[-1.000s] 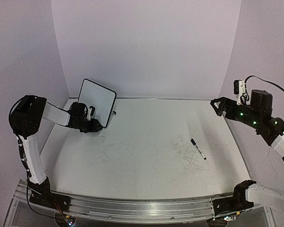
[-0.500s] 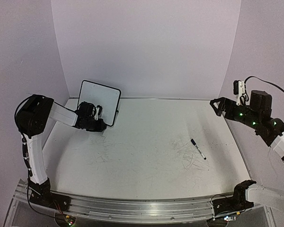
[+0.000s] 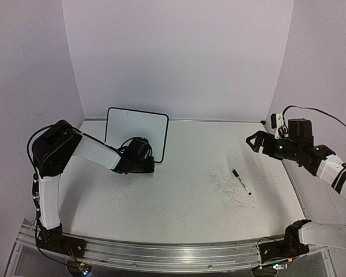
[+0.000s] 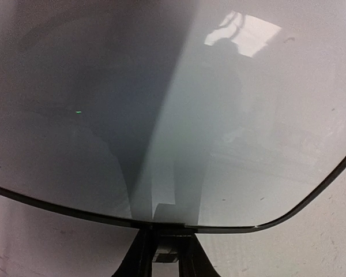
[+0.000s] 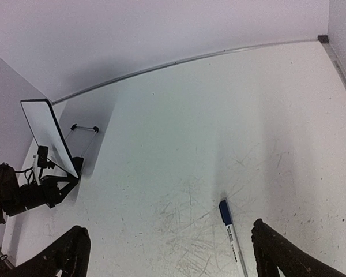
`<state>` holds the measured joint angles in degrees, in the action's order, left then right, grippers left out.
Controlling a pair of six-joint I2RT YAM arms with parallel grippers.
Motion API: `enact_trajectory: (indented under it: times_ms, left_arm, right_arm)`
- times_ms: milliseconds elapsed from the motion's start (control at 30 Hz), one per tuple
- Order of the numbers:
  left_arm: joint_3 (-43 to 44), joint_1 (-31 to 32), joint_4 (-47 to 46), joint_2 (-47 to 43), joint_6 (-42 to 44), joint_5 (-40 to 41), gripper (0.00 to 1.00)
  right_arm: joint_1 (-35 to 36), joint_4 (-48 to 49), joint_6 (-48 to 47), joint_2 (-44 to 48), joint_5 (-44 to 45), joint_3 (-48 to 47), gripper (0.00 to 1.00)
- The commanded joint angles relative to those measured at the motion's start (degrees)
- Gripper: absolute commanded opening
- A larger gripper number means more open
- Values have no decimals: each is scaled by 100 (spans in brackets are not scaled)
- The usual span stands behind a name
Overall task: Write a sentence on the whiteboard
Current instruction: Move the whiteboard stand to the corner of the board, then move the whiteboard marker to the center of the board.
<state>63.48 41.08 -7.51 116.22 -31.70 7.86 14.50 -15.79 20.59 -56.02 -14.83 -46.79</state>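
**Overhead view.** We see the left end effector [image 3: 142, 163] clenched on the lower frame edge of the whiteboard [image 3: 137, 131]. The board stands nearly upright just above and behind it, close to the back-left corner of the worktop [image 3: 179, 202]. The right end effector [image 3: 253, 142] hangs released above the right side of the worktop, jaws spread wide, well apart from the board. A broad stretch of worktop separates the two end effectors. Below the right end effector, toward the near edge, a marker [image 3: 241, 182] lies flat with its capped end pointing to the back wall [image 3: 179, 57]. It rests among grey scribble marks [image 3: 229, 195]. **Left wrist view.** Only here do we see the grip itself: the dark fingers [image 4: 137, 257] meet the thin black frame near the right end of its lower edge. The frame curves up to a rounded corner on the right. Above the fingers the board's glossy face fills the picture with dim reflections. **Right wrist view.** Here the board appears far to the left of the right end effector, seen from the side, with a thin pale wire stand propped behind it. This stand is hidden in the other two views. The marker lies between this end effector's own two finger tips, nearer the right one, and the seam between worktop and back wall runs beyond them.
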Motion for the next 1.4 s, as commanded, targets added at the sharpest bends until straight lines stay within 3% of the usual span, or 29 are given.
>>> enact_trajectory:
  times_ms: [0, 133, 300, 400, 500, 600, 833, 967, 1067, 1367]
  left_arm:
    - [421, 996, 192, 428, -1234, 281, 12]
    - [773, 1608, 358, 712, -1857, 531, 13]
    - [1212, 2001, 575, 917, -1889, 668, 27]
    - [1038, 2093, 578, 612, -1703, 607, 43]
    - [499, 2222, 533, -34, -1411, 838, 63]
    - [-296, 2279, 410, -1070, -1082, 953, 77]
    - [-1694, 2255, 604, -3651, -300, 1527, 96]
    - [-1827, 2195, 1259, -4711, -115, 2171, 99]
    - [-1932, 2151, 1395, -5273, -40, 2370, 99]
    - [-2090, 2150, 1528, -5914, 103, 2426, 99]
  right_arm:
    - [206, 382, 381, -342, -102, 262, 98]
    - [625, 598, 602, -603, 63, 438, 98]
    - [1135, 846, 947, -918, 278, 591, 98]
    - [1547, 873, 1162, -1215, 524, 509, 98]
    - [1916, 892, 1480, -1515, 782, 404, 98]
    - [2351, 963, 1746, -1953, 1156, 167, 98]
    - [3625, 1086, 2527, -3913, 2375, -1220, 97]
    - [4024, 946, 2672, -5337, 2524, -2390, 85]
    - [4176, 679, 2753, -6059, 2722, -3143, 81]
    - [4187, 489, 2880, -6854, 3293, -3765, 61]
